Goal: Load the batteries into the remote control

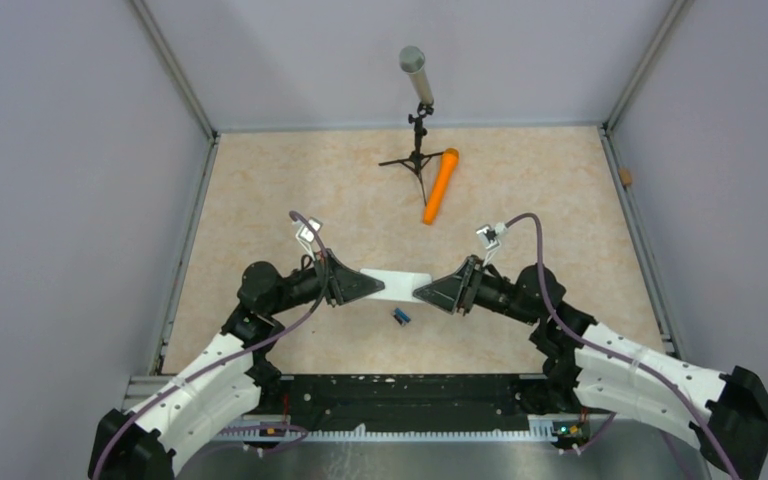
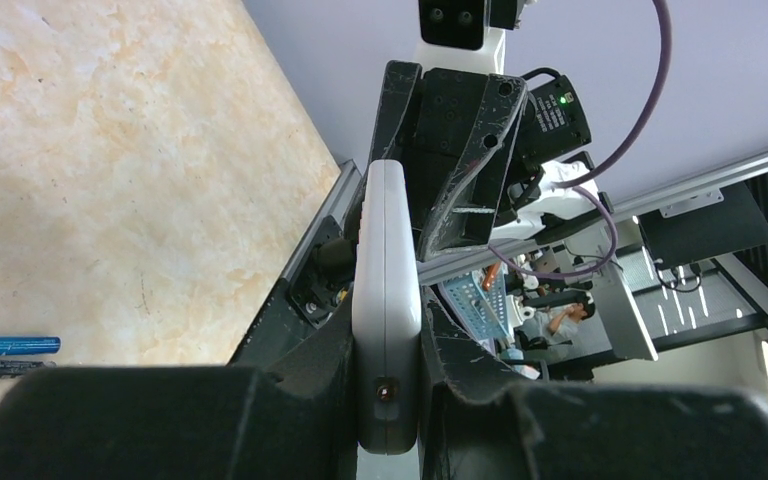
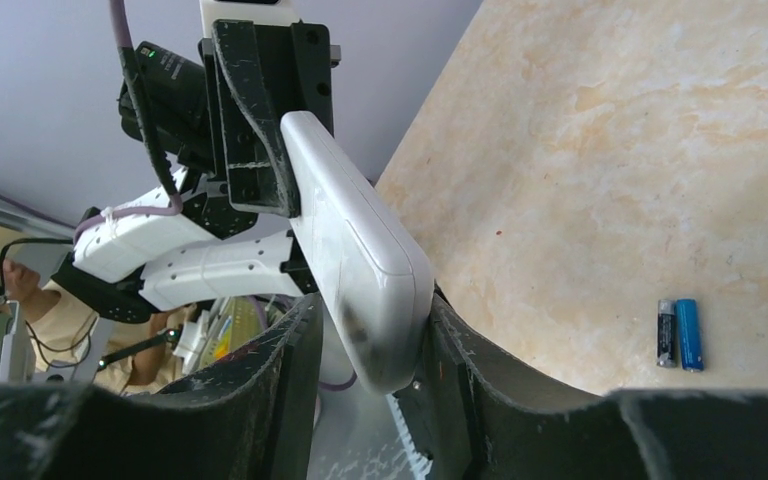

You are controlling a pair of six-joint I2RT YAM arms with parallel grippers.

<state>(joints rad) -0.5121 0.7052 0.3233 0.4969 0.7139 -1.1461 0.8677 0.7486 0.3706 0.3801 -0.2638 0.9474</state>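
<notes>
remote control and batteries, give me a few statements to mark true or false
1. The remote control sits between the left arm's jaws and the right arm's jaws. True.
2. The batteries are already inside the remote control. False: both lie side by side on the table, in front of the remote control.
3. The orange cylinder lies beside the microphone tripod. True.
4. The left arm's jaws are empty. False: they are closed on one end of the remote control.
</notes>
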